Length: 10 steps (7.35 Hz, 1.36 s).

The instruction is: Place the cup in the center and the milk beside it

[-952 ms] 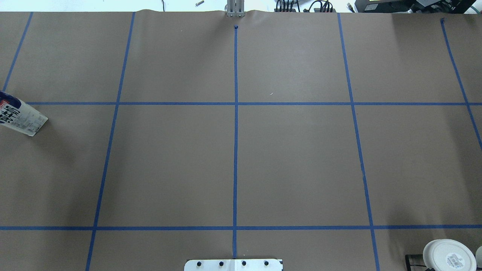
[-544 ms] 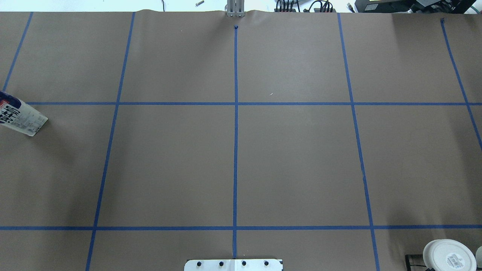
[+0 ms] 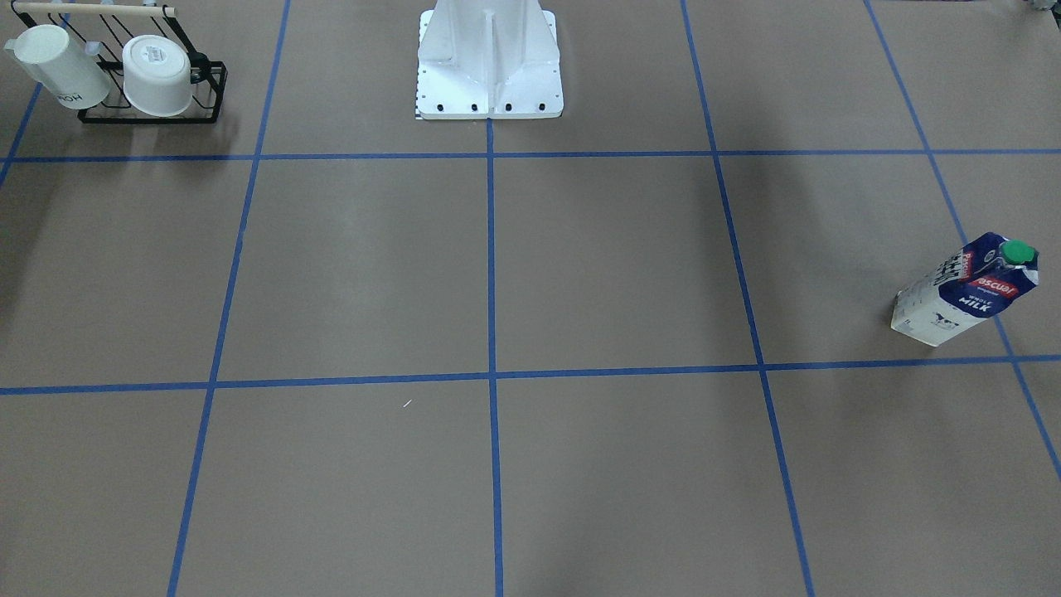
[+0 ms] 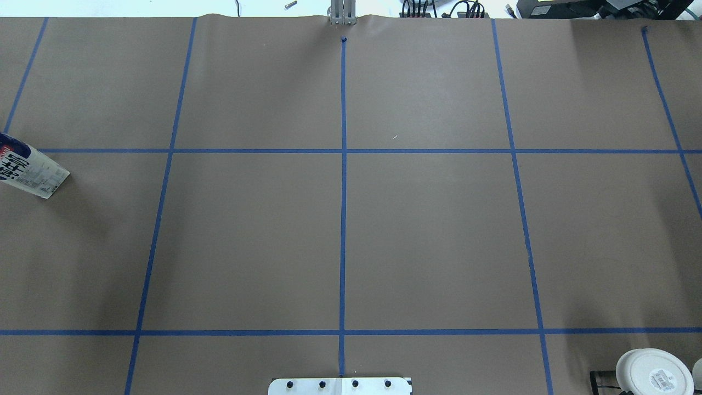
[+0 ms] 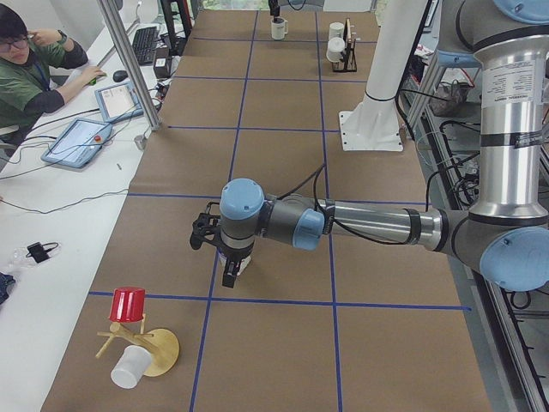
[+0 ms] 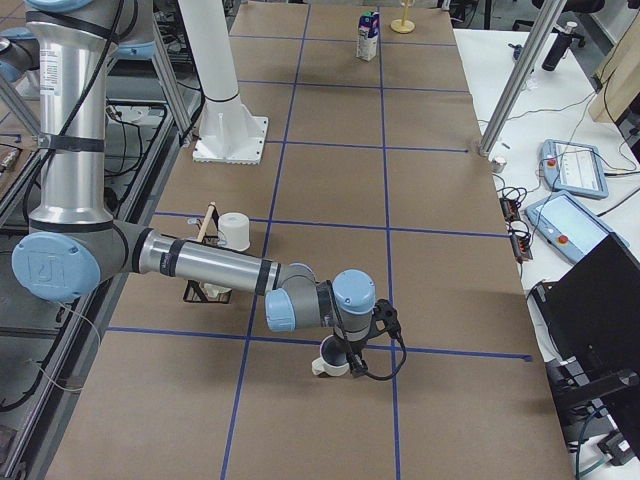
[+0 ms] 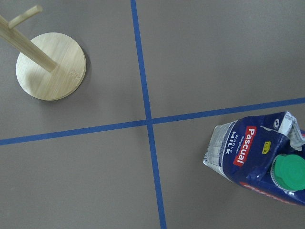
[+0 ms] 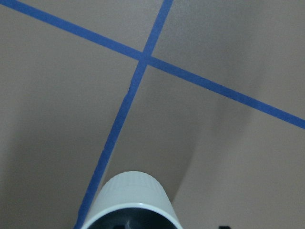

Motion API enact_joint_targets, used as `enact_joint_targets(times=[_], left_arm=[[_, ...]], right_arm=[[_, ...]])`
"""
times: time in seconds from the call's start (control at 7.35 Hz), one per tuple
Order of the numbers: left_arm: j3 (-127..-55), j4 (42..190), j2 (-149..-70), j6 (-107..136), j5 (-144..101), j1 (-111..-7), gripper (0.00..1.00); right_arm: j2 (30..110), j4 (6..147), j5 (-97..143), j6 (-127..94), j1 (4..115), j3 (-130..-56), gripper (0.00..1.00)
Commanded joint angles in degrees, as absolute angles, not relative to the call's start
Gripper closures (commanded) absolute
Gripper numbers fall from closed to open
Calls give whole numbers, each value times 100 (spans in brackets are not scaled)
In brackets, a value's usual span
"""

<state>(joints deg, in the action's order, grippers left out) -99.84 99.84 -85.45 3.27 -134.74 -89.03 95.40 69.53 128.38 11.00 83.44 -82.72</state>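
Observation:
The milk (image 3: 966, 290) stands upright near the table's end on my left; it also shows in the overhead view (image 4: 30, 173) and the left wrist view (image 7: 257, 162). My left gripper (image 5: 230, 273) hangs over it, and I cannot tell whether it is open or shut. The cup (image 6: 328, 362) stands at the table's other end, on a blue tape line. It shows at the bottom of the right wrist view (image 8: 131, 202). My right gripper (image 6: 345, 350) is right above it, state unclear. The center (image 4: 343, 241) is bare.
A wooden mug tree (image 5: 141, 343) with a red cup (image 5: 129, 305) and a white cup stands beyond the milk; its base (image 7: 51, 66) shows in the left wrist view. A black rack (image 3: 153, 112) holds two white mugs. An operator (image 5: 26, 77) sits beside the table.

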Motion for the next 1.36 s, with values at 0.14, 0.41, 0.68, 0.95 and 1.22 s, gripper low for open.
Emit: enact_joint_targets(times=[0.14,0.41,0.68,0.95,1.22], left_arm=[[-9993,9984,-8552,334,-13474,-8903,1],[-9993,9984,-8552,334,-13474,-8903,1],[-9993,9984,-8552,334,-13474,-8903,1],[-9984,9984,-8543,334,-13474,-8903,1],[-9967,9984,-8543,334,-13474,-8903,1]], right_arm=[[9624,6952,12779,1134,8244,-8271,100],[9615,6952,12779,1221,8244,-8305,100],[9441,7048,13007,1178,8262,-8559,100],[8881,7058,13131,1116,8271,-8657,100],[8132,6988,13970,489,8175,-8700,100]])
